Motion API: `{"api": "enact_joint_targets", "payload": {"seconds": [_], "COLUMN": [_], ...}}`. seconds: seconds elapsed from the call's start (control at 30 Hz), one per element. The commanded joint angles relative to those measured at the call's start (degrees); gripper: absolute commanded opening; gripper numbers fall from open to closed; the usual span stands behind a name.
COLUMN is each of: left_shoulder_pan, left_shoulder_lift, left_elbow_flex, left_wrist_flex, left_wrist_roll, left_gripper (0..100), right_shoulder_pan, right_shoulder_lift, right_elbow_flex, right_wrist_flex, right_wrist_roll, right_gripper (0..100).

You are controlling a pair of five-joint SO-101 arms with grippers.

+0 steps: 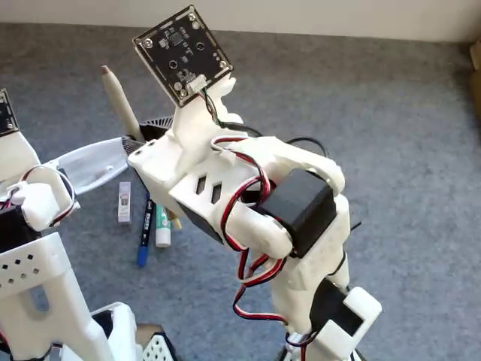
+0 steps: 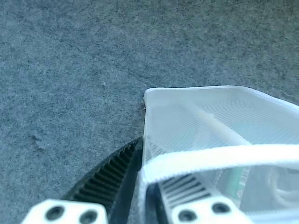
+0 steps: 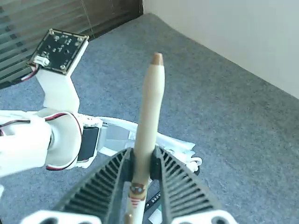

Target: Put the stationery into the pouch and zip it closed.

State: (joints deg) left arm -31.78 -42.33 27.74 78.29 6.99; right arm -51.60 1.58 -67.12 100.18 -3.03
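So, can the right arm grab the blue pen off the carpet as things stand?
Probably not yet. The right gripper is shut on the beige pen, so its jaws are taken. The blue pen itself lies in the open on the carpet.

Pen [image 3: 152, 102] in R claw [image 3: 143, 157] (tip up), near pouch [image 1: 90, 165].

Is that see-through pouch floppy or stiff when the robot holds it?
Probably floppy: the pouch is thin mesh, and its rim band curves where the left gripper pinches it. Likely light too, since you can see through it. It might sag, so the opening may not keep wide by itself.
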Motion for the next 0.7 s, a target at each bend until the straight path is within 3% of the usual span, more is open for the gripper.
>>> {"api": "enact_joint_targets", "payload": {"seconds": [0.0,0.2,0.37,0.67], "left_shoulder_pan": [-1.1,-1.1,-1.1,-1.1], "left_shoulder_lift": [1.1,1.1,1.1,1.1], "left_elbow_flex": [1.0,1.0,1.0,1.0], "left_wrist_flex": [-0.6,-0.6,-0.6,-0.6], "left_wrist_roll": [0.4,0.4,0.4,0.4], "left_gripper": [1,1,1,1], "right_shoulder_pan": [-1.7,-4.3,-4.4,-4.2], "right_shoulder_lift": [-2.8,-7.4,-13.9,-22.3], "right_elbow_flex": [-0.3,1.4,11.4,23.4], "right_wrist_flex": [0.9,1.0,0.5,-9.9], "right_wrist_roll": [-0.6,0.2,4.6,4.6], "right_gripper": [0.4,0.4,0.4,0.4]}}
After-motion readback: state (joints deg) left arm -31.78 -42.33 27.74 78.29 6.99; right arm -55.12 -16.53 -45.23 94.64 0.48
